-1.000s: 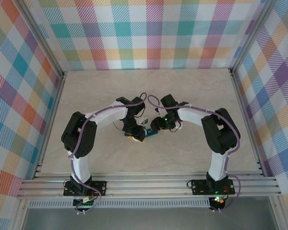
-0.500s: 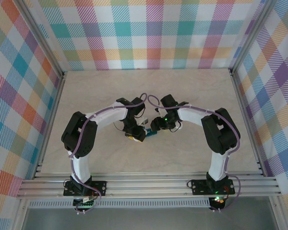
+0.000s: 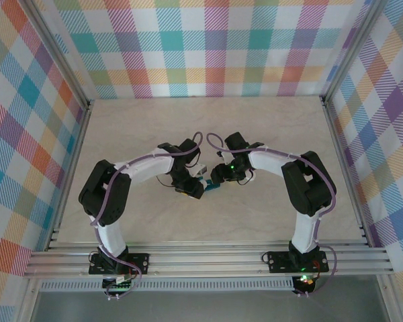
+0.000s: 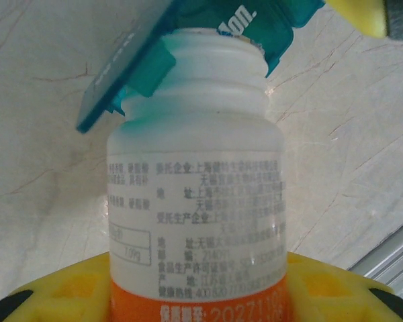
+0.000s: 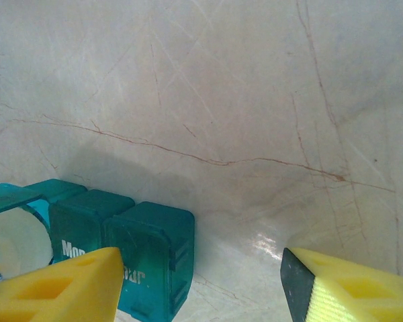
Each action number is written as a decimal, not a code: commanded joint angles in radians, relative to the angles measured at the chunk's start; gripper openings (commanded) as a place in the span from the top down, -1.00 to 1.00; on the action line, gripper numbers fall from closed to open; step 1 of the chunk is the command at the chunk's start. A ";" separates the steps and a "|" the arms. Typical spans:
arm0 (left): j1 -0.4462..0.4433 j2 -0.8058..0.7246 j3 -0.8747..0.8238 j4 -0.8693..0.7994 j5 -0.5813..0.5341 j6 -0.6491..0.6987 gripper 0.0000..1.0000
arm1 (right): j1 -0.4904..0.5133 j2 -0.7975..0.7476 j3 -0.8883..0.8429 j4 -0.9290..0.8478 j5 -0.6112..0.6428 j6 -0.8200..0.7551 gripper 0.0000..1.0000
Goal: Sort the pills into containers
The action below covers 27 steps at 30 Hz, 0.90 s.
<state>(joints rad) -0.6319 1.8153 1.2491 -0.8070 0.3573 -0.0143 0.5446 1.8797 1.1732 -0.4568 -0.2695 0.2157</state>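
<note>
My left fingers (image 4: pixel 60 295) are pinching the white bottle (image 4: pixel 195 188) at its orange band, tips cut off by the frame edge. Label print is partly too blurry to read. The bottle's mouth is tipped to the teal containers (image 4: pixel 127 64), so the compartments' insides are hidden. From above they're sitting mid-counter (image 3: pixel 269 134), btwn both arms. My right fingers (image 5: pixel 349 288) are standing spread; the containers are just beside one, can't tell if touching.
</note>
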 commanded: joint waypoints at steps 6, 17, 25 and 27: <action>0.001 -0.087 -0.056 0.093 0.025 -0.030 1.00 | 0.009 0.023 0.016 -0.015 -0.027 -0.010 -0.30; -0.022 -0.203 -0.162 0.215 0.013 -0.063 1.00 | 0.008 -0.003 0.020 -0.008 -0.051 0.011 -0.33; -0.041 -0.223 -0.175 0.306 -0.001 -0.078 1.00 | 0.007 -0.057 0.020 0.001 -0.053 0.055 -0.38; -0.046 -0.235 -0.181 0.333 -0.010 -0.075 1.00 | 0.004 -0.076 0.016 0.004 -0.047 0.077 -0.39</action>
<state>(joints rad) -0.6647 1.6234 1.0817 -0.5350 0.3531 -0.0860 0.5446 1.8591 1.1740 -0.4545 -0.2958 0.2546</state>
